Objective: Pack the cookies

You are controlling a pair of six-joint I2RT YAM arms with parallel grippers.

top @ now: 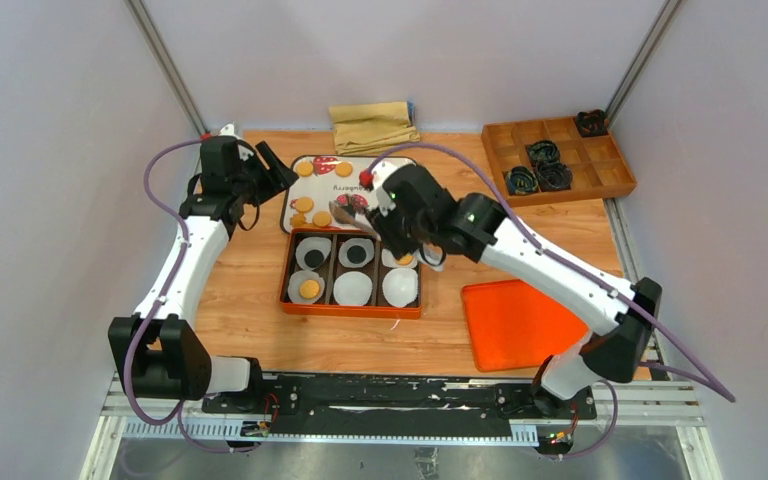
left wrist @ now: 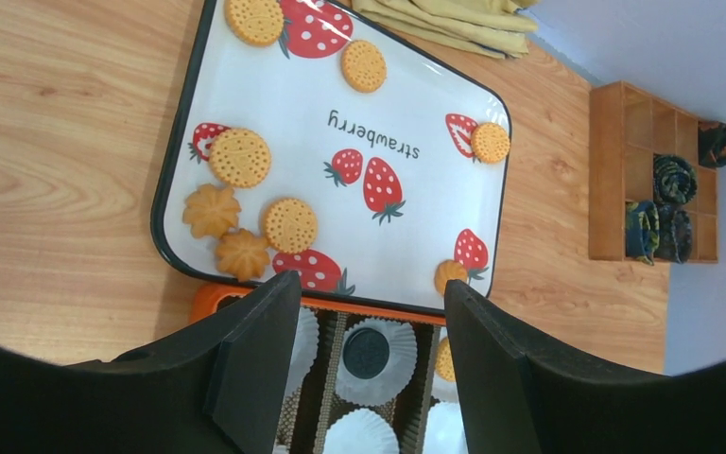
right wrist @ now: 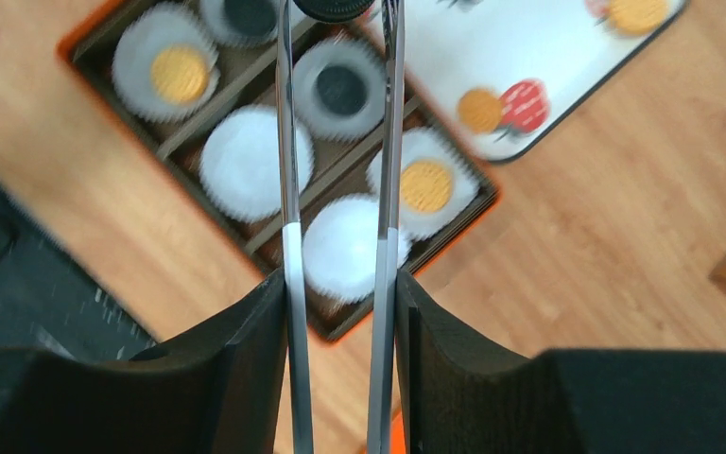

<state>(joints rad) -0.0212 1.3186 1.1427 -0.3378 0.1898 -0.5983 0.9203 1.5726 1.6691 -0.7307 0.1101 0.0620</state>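
- Right gripper (right wrist: 340, 293): jaws clamped on a pair of metal tongs (right wrist: 288, 189). The tong tips pinch one black cookie (right wrist: 336, 8), held in the air about where the tray meets the box. I cannot tell which of the two it is over.
- Left gripper (left wrist: 369, 303): jaws apart with nothing between them, hanging by the left side of the tray.
- Orange box (top: 352, 312): six compartments, each with a white paper liner (top: 352, 289).
- Four liners are filled. Black cookies sit in the far-left and far-middle cells, golden ones in the far-right and near-left cells.
- The near-middle and near-right liners are bare.
- Strawberry-print tray (left wrist: 274, 104), touching the far side of the box: eight loose golden cookies (left wrist: 239, 157) show on it, some round and some flower-shaped.
- Judgement: the box is about two-thirds packed. The pinched cookie would be the fifth, leaving one more cell to fill.
- The orange lid (top: 515, 322) lies flat to the right of the box, so closing is probably the last step and is not yet done.
- Surface: a wood-grain table top (top: 240, 300), with a black rail (top: 390, 395) along the near edge where the arms are mounted.
- Also on the table:
  - a folded tan cloth (top: 372, 125) behind the tray
  - a wooden divider box (top: 600, 160) at far right, holding dark rolled items
- Room: plain pale grey walls (top: 60, 100) on three sides, with metal posts (top: 165, 65) in the corners.
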